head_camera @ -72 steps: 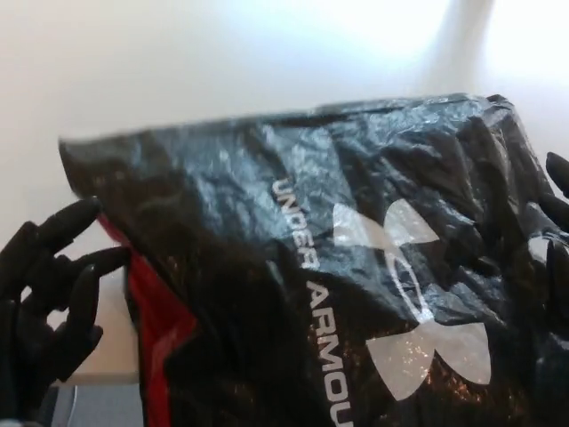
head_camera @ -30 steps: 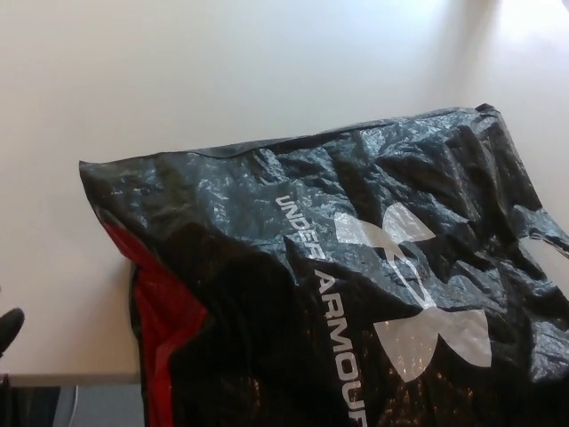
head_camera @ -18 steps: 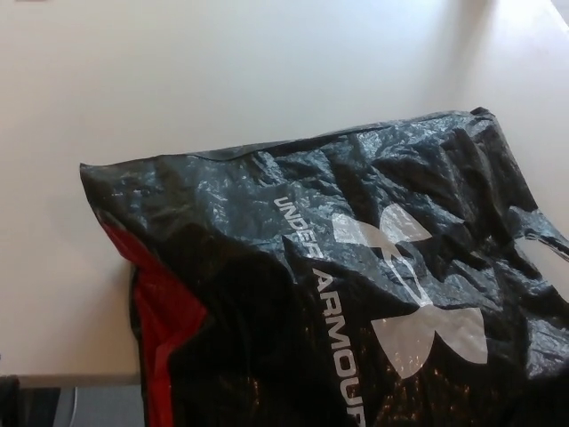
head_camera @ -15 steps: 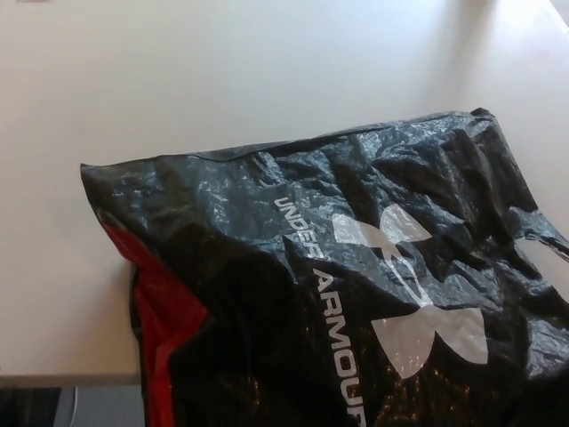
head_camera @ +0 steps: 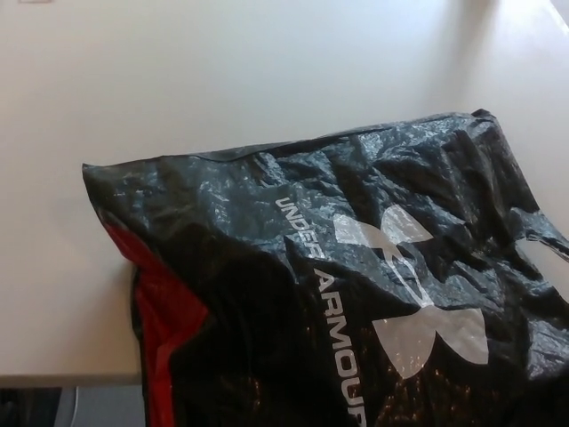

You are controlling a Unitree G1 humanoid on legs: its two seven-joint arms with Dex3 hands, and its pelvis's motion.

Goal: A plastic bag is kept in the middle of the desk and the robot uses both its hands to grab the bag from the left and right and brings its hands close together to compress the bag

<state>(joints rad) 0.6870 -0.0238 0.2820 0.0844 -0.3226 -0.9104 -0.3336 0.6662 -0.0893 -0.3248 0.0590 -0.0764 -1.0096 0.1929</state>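
Withdrawn since earlier frames: both black robot hands, now out of view, grip state untellable; crinkled black-and-red plastic bag (head_camera: 329, 276) lies released on pale desk (head_camera: 178, 80), squeeze apparently finished

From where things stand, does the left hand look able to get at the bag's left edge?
Probably yes. The left hand is out of view, but the bag's left edge, with its red panel, sits exposed near the desk's front edge, with nothing beside it.

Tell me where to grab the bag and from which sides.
Take the bag at its two ends, the left hand coming in at the red-edged left side, the right hand at the crumpled right side. It lies wide and puffed across the desk, so opposite pushes should squeeze it.
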